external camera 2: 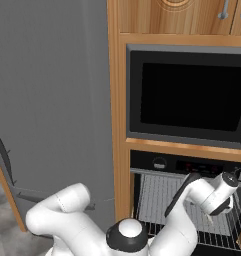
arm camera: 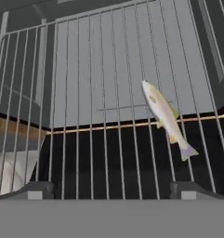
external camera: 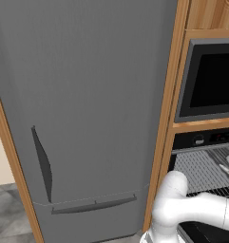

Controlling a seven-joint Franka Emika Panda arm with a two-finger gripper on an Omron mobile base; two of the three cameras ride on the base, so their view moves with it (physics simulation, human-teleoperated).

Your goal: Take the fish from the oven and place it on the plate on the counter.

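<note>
A: Fish [arm camera: 167, 118] first: where is it seen from the gripper [arm camera: 109, 188]?

B: Ahead of the fingertips [arm camera: 36, 189] and off to the right side of the hand view, lying on a wire rack [arm camera: 85, 107] inside the oven [external camera 2: 187, 200]. Its body is set on a slant, tail toward the lower right. The gripper's fingers are spread wide apart, and nothing is held between them.

A: Is the fish touched?

B: No. It is clear of both fingertips, and it is not centred between them.

A: What is seen further out?

B: In the right base view the hand is reached into the oven, over the rack, below the control strip. Above the oven a microwave [external camera 2: 192, 95] is set in the wooden frame, and a grey fridge [external camera: 82, 109] stands to the left. In the left base view a pale sliver at the right edge of the rack may be the fish, though that cannot be told for certain.

A: Which step is in hand?

B: The approach to the fish is judged to be under way; no grasp has been made, and the placing on the plate is not yet begun.

A: What is called for next?

B: The gripper would likely need to be shifted toward the fish, turned so the slim body is crossed by the fingers, lowered to the rack and then closed. Care would be needed that a rack wire is not caught with it.
</note>
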